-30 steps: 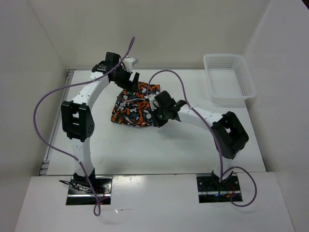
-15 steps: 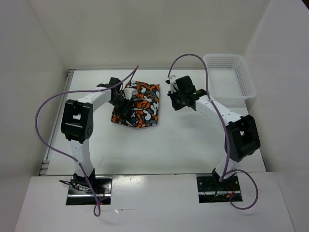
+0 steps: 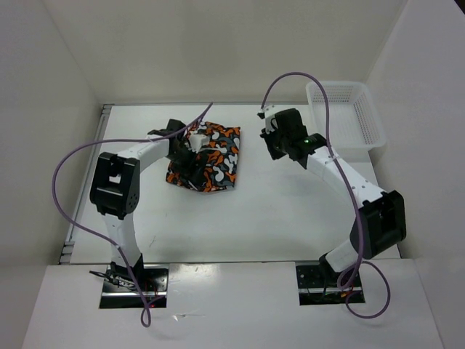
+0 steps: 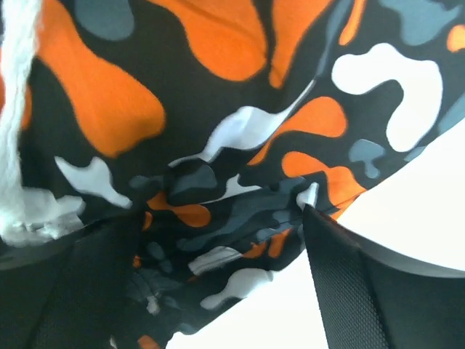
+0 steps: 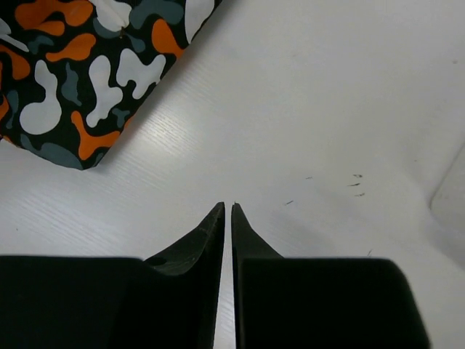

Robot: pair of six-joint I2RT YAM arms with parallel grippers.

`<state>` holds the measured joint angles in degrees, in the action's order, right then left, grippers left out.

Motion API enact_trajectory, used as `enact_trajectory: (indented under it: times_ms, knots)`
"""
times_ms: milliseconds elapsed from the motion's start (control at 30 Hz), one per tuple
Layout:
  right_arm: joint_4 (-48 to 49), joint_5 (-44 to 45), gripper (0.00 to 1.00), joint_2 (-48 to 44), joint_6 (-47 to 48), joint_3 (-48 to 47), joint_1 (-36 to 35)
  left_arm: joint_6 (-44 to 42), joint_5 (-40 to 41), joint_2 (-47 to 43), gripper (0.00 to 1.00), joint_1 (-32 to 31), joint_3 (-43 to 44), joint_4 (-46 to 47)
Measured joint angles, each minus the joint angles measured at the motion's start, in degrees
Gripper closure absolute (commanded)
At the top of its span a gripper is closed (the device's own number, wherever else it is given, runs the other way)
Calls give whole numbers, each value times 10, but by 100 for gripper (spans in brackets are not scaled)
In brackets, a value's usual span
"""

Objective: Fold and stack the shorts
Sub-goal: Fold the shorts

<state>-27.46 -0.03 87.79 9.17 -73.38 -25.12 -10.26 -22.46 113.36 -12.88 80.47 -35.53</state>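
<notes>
The right claw [image 3: 280,145] has moved away from the shorts [image 3: 211,156], off to the right and toward the white basket [image 3: 338,85]. The left claw [image 3: 190,156] has come down onto the cloth.

The shorts lie folded up on the table [image 3: 276,211], left of the middle and toward the far side. The pack looks almost as wide as it is long. It sits a bit crooked: one corner points to the far right and one to the near left. Which end is the waist I cannot tell.

In the left wrist view, the left claw [image 4: 218,211] has its two black fingers [image 4: 349,291] wide apart, with a bunch of the shorts [image 4: 240,94] lying loose between them. The cloth wrinkles toward both tips.

In the right wrist view, the right claw [image 5: 227,207] is pinched nearly closed, with just a thin slit between its tips. It holds nothing and hangs over bare table. A corner of the shorts [image 5: 87,87] shows at the top left, well apart from it.
</notes>
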Motion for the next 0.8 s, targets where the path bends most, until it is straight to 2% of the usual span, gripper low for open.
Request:
enact_trajectory:
  times_ms: [33, 100, 133, 233, 367, 533, 667, 800]
  knots:
    - [-1, 4, 78, -10, 2, 0, 0, 1, 6, -8, 0, -2, -3, -1]
    - [-3, 12, 69, -26, 6, 0, 0, 0, 18, -26, 0, -3, -2, -2]
    - [-4, 13, 56, -31, 6, 0, 2, 1, 24, -40, 0, -3, 0, -3]
    - [-8, 13, 45, -40, 3, 0, 9, 3, 37, -92, 0, -3, 27, -10]
    - [-9, -10, 38, -52, -26, 7, 15, 21, 40, -159, 0, 8, 80, 6]
    - [12, -96, 35, -33, -129, 24, 16, 47, 36, -189, 0, 51, 57, 16]
    - [47, -173, 34, 57, -225, 13, 16, 62, 19, -151, 0, 101, 26, 10]
    - [51, -200, 35, 152, -261, -28, 16, 74, 5, -115, 0, 143, 15, 4]
